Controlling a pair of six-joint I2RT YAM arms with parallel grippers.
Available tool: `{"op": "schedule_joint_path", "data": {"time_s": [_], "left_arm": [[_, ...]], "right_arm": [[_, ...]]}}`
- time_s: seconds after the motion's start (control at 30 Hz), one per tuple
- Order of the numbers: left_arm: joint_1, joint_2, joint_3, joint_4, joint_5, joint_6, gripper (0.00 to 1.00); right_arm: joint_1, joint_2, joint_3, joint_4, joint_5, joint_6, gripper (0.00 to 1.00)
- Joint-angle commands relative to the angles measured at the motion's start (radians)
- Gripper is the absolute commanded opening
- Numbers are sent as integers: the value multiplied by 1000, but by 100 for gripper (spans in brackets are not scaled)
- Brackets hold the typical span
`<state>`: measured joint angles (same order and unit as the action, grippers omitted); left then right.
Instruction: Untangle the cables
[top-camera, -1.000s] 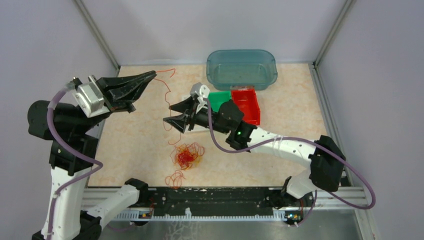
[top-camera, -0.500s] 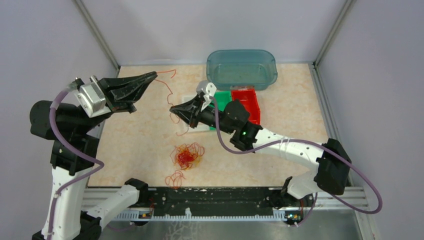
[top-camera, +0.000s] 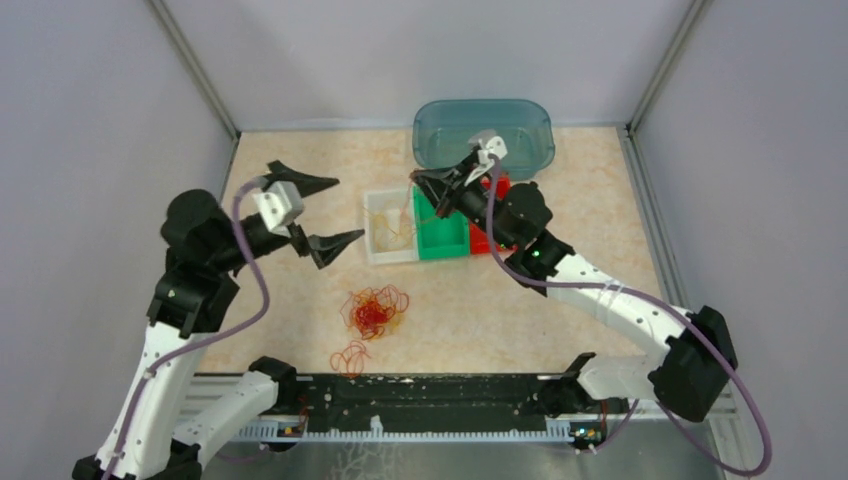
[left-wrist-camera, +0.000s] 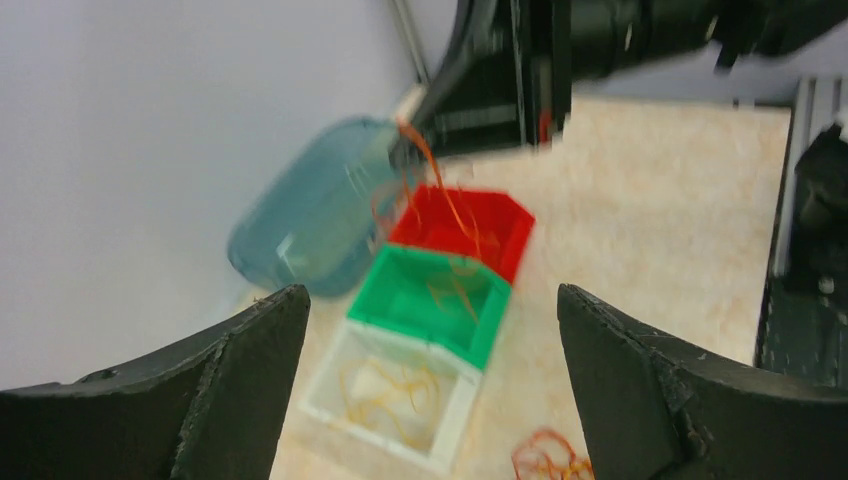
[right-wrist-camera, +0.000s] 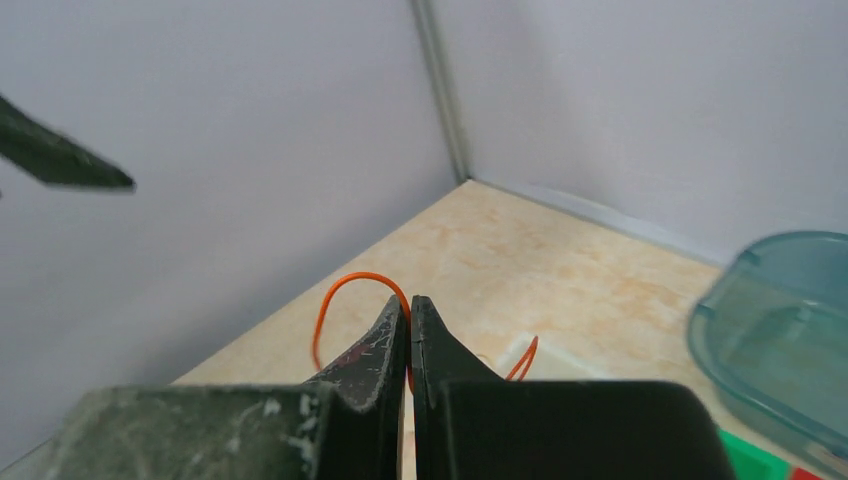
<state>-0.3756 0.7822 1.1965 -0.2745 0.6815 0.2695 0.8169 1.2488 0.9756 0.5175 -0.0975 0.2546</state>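
The cables lie as a red, orange and yellow clump (top-camera: 375, 310) on the table in front of the bins, with a small loose loop (top-camera: 350, 355) nearer the arms. My right gripper (top-camera: 416, 178) is raised over the bins and shut on one orange cable (right-wrist-camera: 345, 285), which hangs down toward the green bin (top-camera: 443, 251). The left wrist view shows that strand (left-wrist-camera: 440, 195) dangling below the right gripper (left-wrist-camera: 402, 150). My left gripper (top-camera: 346, 210) is open and holds nothing, left of the white bin (top-camera: 378, 225). Its fingertips (left-wrist-camera: 290, 300) frame the bins.
White (left-wrist-camera: 455, 400), green (left-wrist-camera: 420, 335) and red (left-wrist-camera: 505, 245) bins stand in a row; thin yellow wires lie in the white one. A teal tub (top-camera: 483, 130) stands behind them by the back wall. The red bin (top-camera: 480, 242) is partly hidden under my right arm.
The left gripper opened, let go of the cable and swung down and right toward the bins. The right gripper shut on the cable and carried it back and right over the bins.
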Motion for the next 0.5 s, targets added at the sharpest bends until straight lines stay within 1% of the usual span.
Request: {"op": "schedule_joint_path", "data": {"time_s": [0.0,0.1,0.17,0.3,0.47], "left_arm": [[-3,41,-38,-274,-16,185,99],[-3,52,-52,-315,-81,251,99],[-3,53,-61,-325,-102,264,99],[-3,52,-60,-350,-100,262,99],[-3,54,-47,-381,-137,255,99]], "right_arm": [[-63,-102,-32,-95,121,3,0],[-115,-127,-46,-192,204,-22,0],[-144,-129,-52,-243,254,-41,0],[-175,-117,-66,-283,353,-91,0],[-204,-76,-66,-309,453,-109,0]]}}
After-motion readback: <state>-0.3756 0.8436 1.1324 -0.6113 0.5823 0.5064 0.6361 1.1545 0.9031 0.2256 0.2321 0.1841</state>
